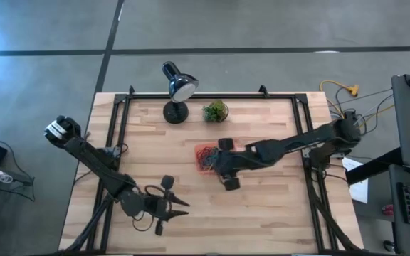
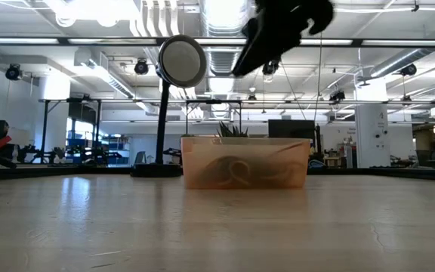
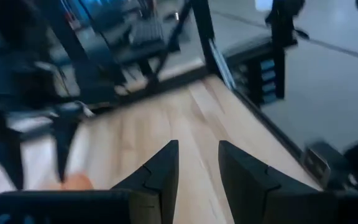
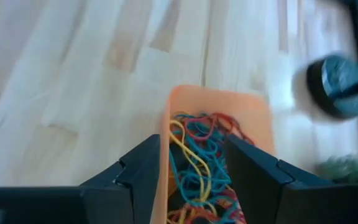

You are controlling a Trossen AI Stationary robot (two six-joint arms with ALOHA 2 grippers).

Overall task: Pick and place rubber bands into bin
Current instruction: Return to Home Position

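Pale wood planks make up the counter point(image 1: 262, 206) beneath two dark arms. On the left, the left pincer point(image 3: 197, 163) hangs over the front part of the counter, a little left of centre. Its two fingers are parted by a modest gap, with nothing between them and nothing touched. That arm comes in from beyond the counter's left edge, folds at the elbow and points its wrist toward the middle of the boards. Along the back edge stands a black desk lamp point(image 1: 179, 87), and just to its right is a small green potted plant point(image 1: 215, 111). The orange bin point(image 1: 198, 151) sits near the centre, on the open boards in front of the plant. It holds a tangle of rubber bands point(image 4: 194, 143) in red, blue, yellow and green, and the low view shows them dimly through its translucent wall. Above it hovers the right pincer point(image 4: 194, 167), raised well clear of the rim. It is partly open and empty; from its own wrist camera, one finger lines up with the bin's wall and the other with the heap of bands. The right arm reaches almost straight from its base at the counter's right edge to the centre, with the wrist tipped downward.
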